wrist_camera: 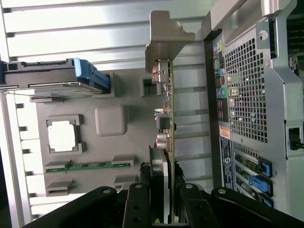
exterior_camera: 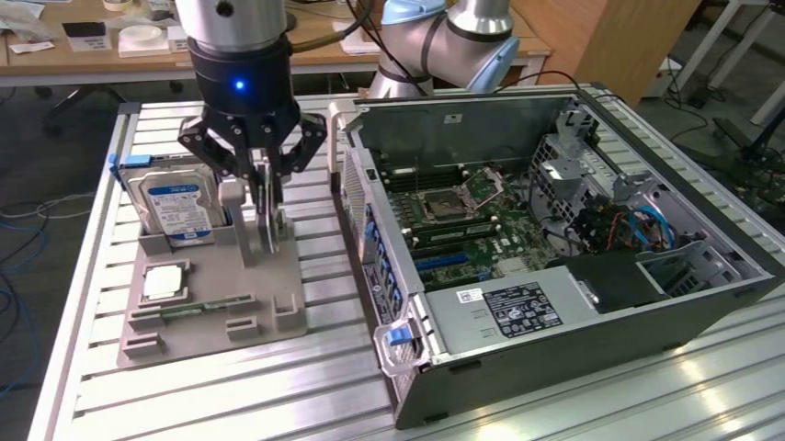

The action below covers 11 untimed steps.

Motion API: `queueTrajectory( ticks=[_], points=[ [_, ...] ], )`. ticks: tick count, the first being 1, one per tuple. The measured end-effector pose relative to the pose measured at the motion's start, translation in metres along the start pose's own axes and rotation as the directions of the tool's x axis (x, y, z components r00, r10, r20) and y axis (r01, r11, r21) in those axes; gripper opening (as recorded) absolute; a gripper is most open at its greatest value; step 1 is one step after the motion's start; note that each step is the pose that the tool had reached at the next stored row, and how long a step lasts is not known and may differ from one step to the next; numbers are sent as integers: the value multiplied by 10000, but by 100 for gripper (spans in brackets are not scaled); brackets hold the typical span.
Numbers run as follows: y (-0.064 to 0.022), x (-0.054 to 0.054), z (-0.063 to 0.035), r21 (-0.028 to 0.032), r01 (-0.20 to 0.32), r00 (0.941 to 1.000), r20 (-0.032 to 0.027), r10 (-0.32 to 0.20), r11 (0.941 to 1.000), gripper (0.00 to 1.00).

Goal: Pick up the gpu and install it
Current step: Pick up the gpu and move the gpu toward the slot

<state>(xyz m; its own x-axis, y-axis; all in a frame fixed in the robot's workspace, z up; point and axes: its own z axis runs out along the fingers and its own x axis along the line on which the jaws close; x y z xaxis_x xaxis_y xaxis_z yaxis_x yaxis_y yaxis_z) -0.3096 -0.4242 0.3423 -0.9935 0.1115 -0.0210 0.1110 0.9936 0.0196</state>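
Note:
The gpu point(exterior_camera: 271, 231) stands on edge over the grey holder tray point(exterior_camera: 241, 276), a thin dark green card between the hard drive and the computer case. In the wrist view the gpu point(wrist_camera: 168, 102) is seen edge-on, with its silvery bracket point(wrist_camera: 164, 40) at the far end. My gripper point(exterior_camera: 267, 188) hangs straight down over it, and its black fingers point(wrist_camera: 158, 190) press on both sides of the card. The gripper point(wrist_camera: 167, 202) is shut on the gpu. I cannot tell whether the card's lower edge still rests in its slot on the tray.
On the tray point(wrist_camera: 135, 142) are a silver hard drive point(exterior_camera: 179, 208) with a blue-white label, a processor chip point(exterior_camera: 164, 282) and a narrow memory stick point(exterior_camera: 200, 309). The open computer case point(exterior_camera: 552, 230) lies at the exterior view's right, motherboard exposed. A second arm point(exterior_camera: 442, 37) stands behind.

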Motion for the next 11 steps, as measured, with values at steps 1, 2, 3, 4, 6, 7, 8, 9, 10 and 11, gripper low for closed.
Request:
queueTrajectory(
  ticks=[1, 2, 3, 4, 6, 7, 8, 9, 10, 11],
  points=[
    [0, 0, -5, -1, 0, 10000, 1, 0, 10000, 28],
    [0, 0, -11, -1, 0, 10000, 1, 0, 10000, 28],
    [0, 0, -16, -2, 0, 10000, 2, 0, 10000, 28],
    [0, 0, -21, -2, 0, 10000, 2, 0, 10000, 28],
    [1, -1, -31, -2, 0, 10000, 2, 0, 10000, 28],
    [1, -1, -36, -2, 0, 10000, 2, 0, 10000, 28],
    [1, -1, -42, -2, 0, 10000, 2, 0, 10000, 28],
    [1, -1, -48, -2, 0, 10000, 2, 0, 10000, 28],
    [1, -2, -55, -2, 0, 10000, 2, 0, 10000, 28],
    [1, -2, -65, -1, 0, 10000, 1, 0, 10000, 28]
  ],
)
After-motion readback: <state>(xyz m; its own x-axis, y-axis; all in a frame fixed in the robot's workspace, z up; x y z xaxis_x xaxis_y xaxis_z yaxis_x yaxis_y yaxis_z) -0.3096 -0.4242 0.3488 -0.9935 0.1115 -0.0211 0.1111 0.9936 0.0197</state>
